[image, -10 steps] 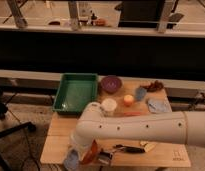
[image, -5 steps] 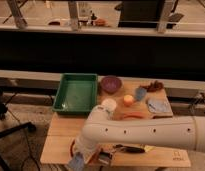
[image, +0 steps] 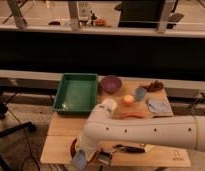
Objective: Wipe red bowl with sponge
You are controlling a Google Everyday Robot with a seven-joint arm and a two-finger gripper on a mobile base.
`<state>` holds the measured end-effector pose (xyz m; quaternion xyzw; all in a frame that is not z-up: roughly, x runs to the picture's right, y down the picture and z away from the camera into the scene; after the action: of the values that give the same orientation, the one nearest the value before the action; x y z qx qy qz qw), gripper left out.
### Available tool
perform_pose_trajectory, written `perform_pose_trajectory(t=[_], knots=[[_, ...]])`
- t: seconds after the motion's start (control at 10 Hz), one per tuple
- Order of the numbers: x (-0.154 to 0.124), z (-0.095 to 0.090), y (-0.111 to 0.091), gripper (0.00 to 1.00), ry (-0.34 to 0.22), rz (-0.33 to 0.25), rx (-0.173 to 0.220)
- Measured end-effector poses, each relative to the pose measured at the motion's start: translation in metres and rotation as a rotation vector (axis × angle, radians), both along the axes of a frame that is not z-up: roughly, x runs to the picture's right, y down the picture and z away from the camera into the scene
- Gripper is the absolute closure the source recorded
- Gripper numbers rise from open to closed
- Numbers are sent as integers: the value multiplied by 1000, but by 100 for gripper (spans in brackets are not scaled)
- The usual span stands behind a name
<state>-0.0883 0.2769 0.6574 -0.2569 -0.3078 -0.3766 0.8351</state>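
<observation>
My white arm sweeps from the right edge down to the table's front left corner. At its tip, my gripper (image: 86,158) is shut on the sponge (image: 78,160), a small pale blue-grey block hanging at the table's front edge. The red bowl (image: 74,146) lies just behind the sponge. Only dark red slivers of its left and right rim show, and my wrist hides the rest. Whether the sponge touches the bowl I cannot tell.
A green tray (image: 62,95) sits at the back left, with a purple bowl (image: 111,83) beside it. A blue cup (image: 140,93), an orange ball (image: 128,100), a pale blue cloth (image: 158,105) and a white cup (image: 109,104) stand behind my arm. A dark tool (image: 128,148) lies near the front.
My arm has come lower and nearer the front edge, covering more of the red bowl. The sponge has shifted slightly right with the gripper.
</observation>
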Motion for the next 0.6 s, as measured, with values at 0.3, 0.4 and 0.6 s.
perform_pose_trajectory(t=[0.3, 0.4, 0.6], knots=[[-2, 13, -13, 100, 5, -6, 22], [-4, 16, -15, 100, 4, -9, 27], [-5, 21, -18, 100, 5, -13, 37]])
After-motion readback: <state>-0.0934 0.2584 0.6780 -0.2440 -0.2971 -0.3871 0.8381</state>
